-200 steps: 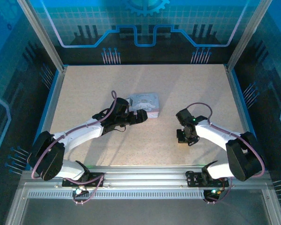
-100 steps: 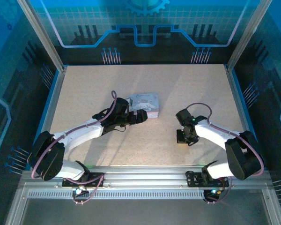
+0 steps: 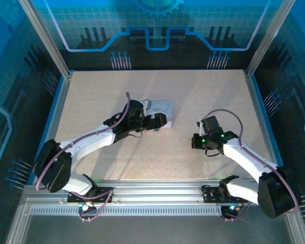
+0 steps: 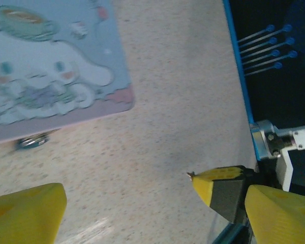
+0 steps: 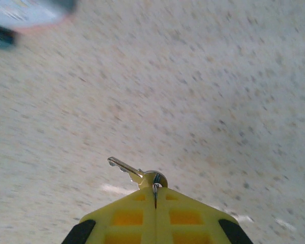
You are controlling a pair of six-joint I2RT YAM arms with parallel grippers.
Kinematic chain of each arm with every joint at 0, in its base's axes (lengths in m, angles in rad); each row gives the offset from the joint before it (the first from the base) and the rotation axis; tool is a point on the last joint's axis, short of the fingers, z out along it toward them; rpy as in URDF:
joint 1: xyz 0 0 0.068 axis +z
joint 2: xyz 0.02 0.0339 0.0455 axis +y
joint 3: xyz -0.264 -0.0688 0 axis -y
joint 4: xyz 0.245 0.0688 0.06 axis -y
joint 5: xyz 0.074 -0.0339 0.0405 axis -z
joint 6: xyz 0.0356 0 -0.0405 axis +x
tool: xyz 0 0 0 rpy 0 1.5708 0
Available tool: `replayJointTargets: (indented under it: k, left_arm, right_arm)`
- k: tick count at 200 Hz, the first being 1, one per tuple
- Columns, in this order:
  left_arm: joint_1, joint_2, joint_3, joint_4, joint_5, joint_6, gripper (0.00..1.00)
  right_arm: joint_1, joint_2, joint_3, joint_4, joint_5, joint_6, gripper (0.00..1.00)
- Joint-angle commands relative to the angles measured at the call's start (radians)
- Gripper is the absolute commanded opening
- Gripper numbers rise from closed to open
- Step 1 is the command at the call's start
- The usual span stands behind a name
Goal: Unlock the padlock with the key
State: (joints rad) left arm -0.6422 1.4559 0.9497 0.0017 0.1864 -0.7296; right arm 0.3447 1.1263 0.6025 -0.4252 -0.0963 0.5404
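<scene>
Overhead, the speckled table [image 3: 91, 91] is carrying both arms, the left one reaching towards the middle and the right one bending inward on its own side. A box [image 3: 161, 108] is lying flat near the table's centre, a pale block with rounded corners and a cartoon print on its top face.

The left gripper [image 3: 158, 122] is hovering right at the box's near edge. In the left wrist view its jaws are standing wide apart over bare tabletop, with nothing between them. There the box [image 4: 51, 66] is sitting ahead of the yellow fingers [image 4: 25, 213], up and to the left, and is touching neither of them. The padlock's metal shackle [image 4: 33, 141] is poking out from under the block's near edge.

The right gripper [image 3: 195, 144] is sitting well apart from the padlock, off to the right. In the right wrist view the right gripper [image 5: 155, 192] is pressing its jaws fully together on the round head of the key [image 5: 137, 175]. The key's blade is sticking out to the left, just above the table. A blurred corner of the box [image 5: 25, 12] is showing far ahead of the key.
</scene>
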Motion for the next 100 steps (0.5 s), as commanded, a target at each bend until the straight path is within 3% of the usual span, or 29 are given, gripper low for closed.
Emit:
replayJointTargets:
  k: [1, 28, 100]
  left_arm:
    - [-0.036, 0.046, 0.074, 0.058, 0.055, 0.017, 0.87]
    - [-0.08, 0.123, 0.157, 0.083, 0.075, 0.019, 0.79]
    - [-0.156, 0.266, 0.28, 0.115, 0.096, -0.007, 0.61]
  right_arm:
    - [-0.058, -0.063, -0.03, 0.166, -0.164, 0.043, 0.0]
    - [-0.1, -0.118, -0.056, 0.274, -0.262, 0.091, 0.0]
    - [-0.102, -0.195, -0.104, 0.351, -0.302, 0.173, 0.0]
